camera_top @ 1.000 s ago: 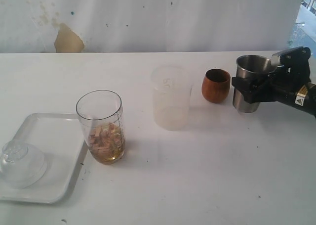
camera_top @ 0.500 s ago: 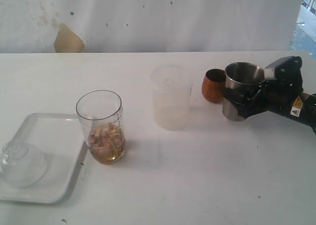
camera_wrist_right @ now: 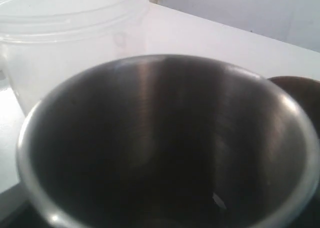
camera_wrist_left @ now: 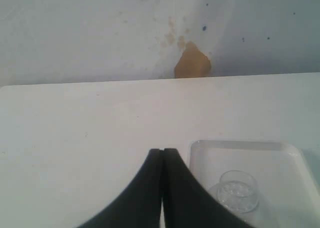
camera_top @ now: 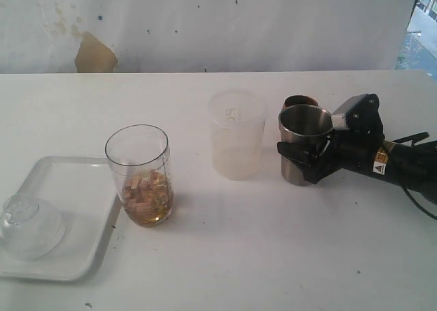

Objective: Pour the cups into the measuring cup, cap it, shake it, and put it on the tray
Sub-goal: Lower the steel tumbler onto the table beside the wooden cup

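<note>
My right gripper [camera_top: 304, 159] is shut on the tapered steel cup [camera_top: 295, 169], held upright just right of the frosted tumbler [camera_top: 236, 137]. The steel cup [camera_wrist_right: 165, 138] fills the right wrist view and hides the jaws; its inside looks dark. The brown wooden cup [camera_top: 300, 100] peeks out behind it. The clear measuring cup [camera_top: 140, 174] stands left of centre with brownish bits in its bottom. The white tray [camera_top: 82, 188] lies at the near left. My left gripper [camera_wrist_left: 162, 150] is shut and empty, beside the tray [camera_wrist_left: 250, 153]; it is outside the exterior view.
A clear domed lid [camera_top: 27, 225] sits on the tray, also in the left wrist view [camera_wrist_left: 239, 190]. The frosted tumbler [camera_wrist_right: 65, 32] stands very close to the steel cup's rim. A wall with a brown patch [camera_top: 94, 55] backs the table.
My right gripper has carried the steel cup leftward and nearer, from right of the wooden cup to in front of it, close to the frosted tumbler. Nothing else moved.
</note>
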### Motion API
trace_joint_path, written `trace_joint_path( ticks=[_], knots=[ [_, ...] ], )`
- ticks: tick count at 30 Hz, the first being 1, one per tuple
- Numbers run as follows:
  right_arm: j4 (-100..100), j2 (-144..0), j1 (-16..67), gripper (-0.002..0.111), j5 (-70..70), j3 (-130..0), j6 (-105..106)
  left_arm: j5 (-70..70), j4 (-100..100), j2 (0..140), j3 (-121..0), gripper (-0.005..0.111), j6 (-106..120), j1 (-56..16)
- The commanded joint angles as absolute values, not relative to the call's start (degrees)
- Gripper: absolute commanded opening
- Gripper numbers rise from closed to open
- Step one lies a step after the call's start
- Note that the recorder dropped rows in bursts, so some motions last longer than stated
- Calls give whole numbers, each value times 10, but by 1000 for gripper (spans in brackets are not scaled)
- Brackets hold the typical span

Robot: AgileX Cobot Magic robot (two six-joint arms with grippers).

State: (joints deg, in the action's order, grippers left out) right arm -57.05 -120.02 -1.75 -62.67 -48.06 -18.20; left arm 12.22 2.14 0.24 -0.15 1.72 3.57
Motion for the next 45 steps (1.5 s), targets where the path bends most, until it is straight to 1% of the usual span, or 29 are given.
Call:
trace_joint_path(
  ticks=[1, 10, 12, 13, 15, 16, 18, 21, 22, 23, 25, 27, 38, 42, 45],
  knots=[
    [-564, -1201, -17, 0, -645, -480, -178, 119, 18, 0, 0, 0, 17, 33],
    [-551, -1201, -17, 0, -644, -480, -177, 119, 18, 0, 0, 0, 17, 33],
    [-551, -1201, -17, 3, -644, -480, -175, 119, 18, 0, 0, 0, 17, 33],
    [-551, -1201, -17, 7, -644, -480, -168, 119, 18, 0, 0, 0, 17, 33],
    [-551, -1201, -17, 18, -644, -480, -165, 119, 18, 0, 0, 0, 17, 33],
    [-551, -1201, -17, 25, -644, -480, -165, 119, 18, 0, 0, 0, 17, 33],
    [-551, -1201, -17, 42, -644, -480, -165, 119, 18, 0, 0, 0, 17, 33],
    [-548, -1201, -17, 72, -644, -480, -165, 119, 18, 0, 0, 0, 17, 33],
    [-544, -1201, -17, 80, -646, -480, -167, 119, 18, 0, 0, 0, 17, 33],
    [-536, -1201, -17, 85, -646, -480, -168, 119, 18, 0, 0, 0, 17, 33],
    [-522, -1201, -17, 92, -644, -480, -171, 119, 18, 0, 0, 0, 17, 33],
    [-520, -1201, -17, 95, -639, -480, -171, 119, 18, 0, 0, 0, 17, 33],
    [-543, -1197, -17, 95, -636, -480, -171, 119, 18, 0, 0, 0, 17, 33],
    [-574, -1177, -17, 95, -621, -479, -193, 119, 18, 0, 0, 0, 17, 33],
    [-579, -1157, -17, 95, -584, -479, -196, 119, 18, 0, 0, 0, 17, 33]
  ],
)
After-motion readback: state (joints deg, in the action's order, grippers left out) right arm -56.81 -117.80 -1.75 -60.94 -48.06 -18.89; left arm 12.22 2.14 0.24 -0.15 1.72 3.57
